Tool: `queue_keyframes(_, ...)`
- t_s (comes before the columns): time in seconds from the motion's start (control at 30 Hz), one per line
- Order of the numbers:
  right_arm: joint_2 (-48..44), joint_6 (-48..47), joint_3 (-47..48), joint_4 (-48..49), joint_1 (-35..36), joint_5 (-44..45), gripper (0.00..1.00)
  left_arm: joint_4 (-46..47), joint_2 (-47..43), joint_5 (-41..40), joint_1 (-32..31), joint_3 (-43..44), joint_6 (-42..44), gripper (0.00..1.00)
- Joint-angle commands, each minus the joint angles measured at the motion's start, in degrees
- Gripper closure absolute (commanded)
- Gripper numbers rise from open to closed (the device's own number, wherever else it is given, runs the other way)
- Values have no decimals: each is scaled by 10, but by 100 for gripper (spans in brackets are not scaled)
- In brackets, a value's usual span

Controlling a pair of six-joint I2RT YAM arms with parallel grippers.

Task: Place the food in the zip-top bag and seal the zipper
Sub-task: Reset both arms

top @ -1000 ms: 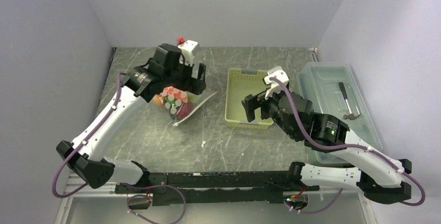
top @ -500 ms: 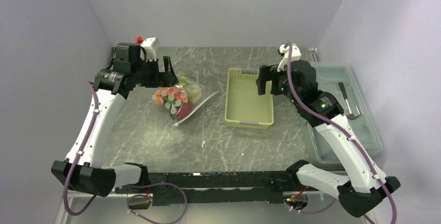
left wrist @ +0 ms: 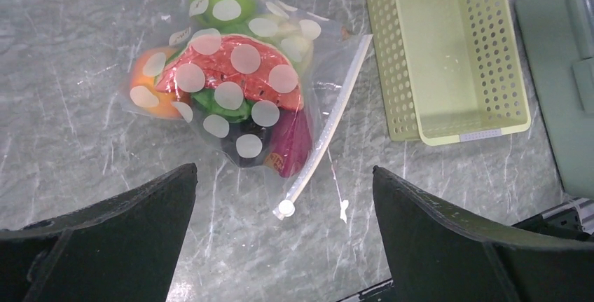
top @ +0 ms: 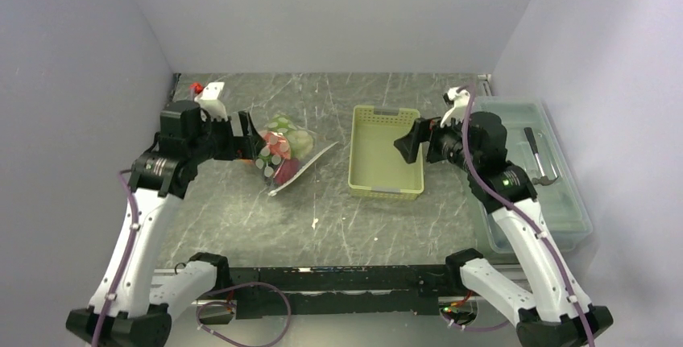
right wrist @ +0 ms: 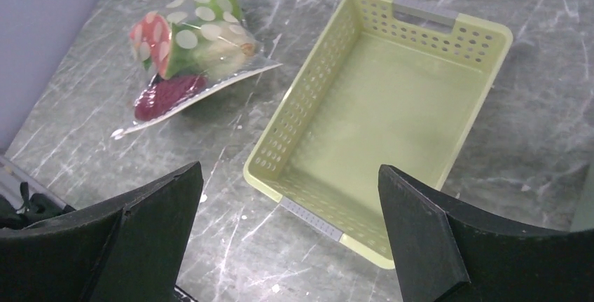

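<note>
The zip-top bag [top: 282,150], with the food [left wrist: 228,71] inside, lies on the grey marbled bench [top: 354,226] left of the basket [top: 385,154]. Its zipper [left wrist: 329,123] runs near-left to far-right, facing the basket. The left tool [top: 246,144] and right tool [top: 411,144] hover spread and empty. Pale walls enclose the bench.

The dotted bag [right wrist: 199,32], toy food [right wrist: 168,93] inside, lies on the marbled tabletop [right wrist: 231,246] left of the yellow-green basket [right wrist: 294,113], not touching it; the right claw [right wrist: 288,176] gapes wide.

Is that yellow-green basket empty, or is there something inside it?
Empty. The basket shows a bare floor in the right wrist view; the toy food lies in the dotted bag.
</note>
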Motion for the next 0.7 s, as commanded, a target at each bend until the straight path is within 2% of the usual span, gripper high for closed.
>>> queue_keyframes(0.0, -60, -11, -43, 92, -2, -49, 0, 48, -51, -15, 2, -31, 5, 0)
queue_keyframes(0.13, -103, -26, -80, 114, 4, -45, 0, 67, -92, -25, 2, -76, 4, 0)
queue_keyframes(0.37, -150, -37, -115, 140, 14, -62, 0, 69, -116, -11, 2, -99, -13, 0)
queue_keyframes(0.5, -161, -42, -124, 146, 24, -58, 0, 78, -118, 1, 2, -101, -8, 0)
queue_keyframes(0.67, -160, -48, -120, 141, 36, -44, 0, 55, -92, -35, 2, -82, -15, 0)
